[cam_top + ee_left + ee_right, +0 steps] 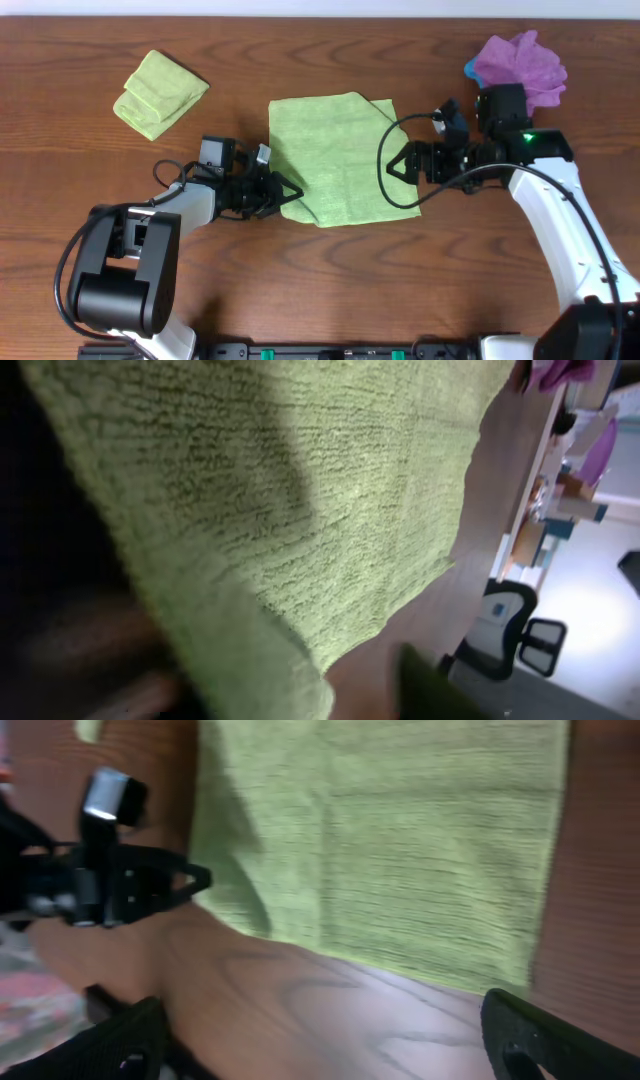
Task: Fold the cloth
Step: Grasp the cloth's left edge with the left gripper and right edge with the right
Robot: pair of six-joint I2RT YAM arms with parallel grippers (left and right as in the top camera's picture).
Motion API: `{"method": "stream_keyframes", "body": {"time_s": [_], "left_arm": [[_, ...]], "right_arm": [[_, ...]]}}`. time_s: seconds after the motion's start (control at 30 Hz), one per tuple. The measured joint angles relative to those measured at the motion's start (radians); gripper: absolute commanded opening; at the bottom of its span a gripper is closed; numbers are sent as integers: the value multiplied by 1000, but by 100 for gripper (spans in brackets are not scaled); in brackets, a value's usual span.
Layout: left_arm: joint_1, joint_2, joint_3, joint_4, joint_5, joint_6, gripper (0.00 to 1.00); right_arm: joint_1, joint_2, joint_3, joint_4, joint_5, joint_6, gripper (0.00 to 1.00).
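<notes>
The green cloth (335,160) lies flat in the middle of the table (60,130), a little toward the far edge. The left gripper (288,190) is at the cloth's near left corner, low on the wood. I cannot tell if its jaws are together or holding the edge. The right gripper (398,166) is high above the cloth's right edge, with its fingers (530,1030) wide apart and holding nothing. A folded green cloth (160,92) lies near the far left corner, and a purple cloth (520,60) near the far right corner.
</notes>
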Motion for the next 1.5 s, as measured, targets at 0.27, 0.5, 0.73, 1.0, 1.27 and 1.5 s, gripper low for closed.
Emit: {"method": "stream_keyframes", "body": {"time_s": [0.27,0.5,0.73,1.0,1.27,1.5], "left_arm": [[2,0,0,1,47,-1,6],[41,0,0,1,116,-1,6],[89,0,0,1,161,-1,6],[102,-1,0,1,186,-1,6],[102,-1,0,1,195,-1,6],[102,-1,0,1,210,-1,6]], "right_arm": [[0,-2,-178,171,39,2,99],[0,-2,-365,311,47,64,99],[0,-2,-446,374,76,111,99],[0,-4,-508,504,95,173,98],[2,4,-530,597,87,248,90],[32,32,-529,657,69,286,82]]}}
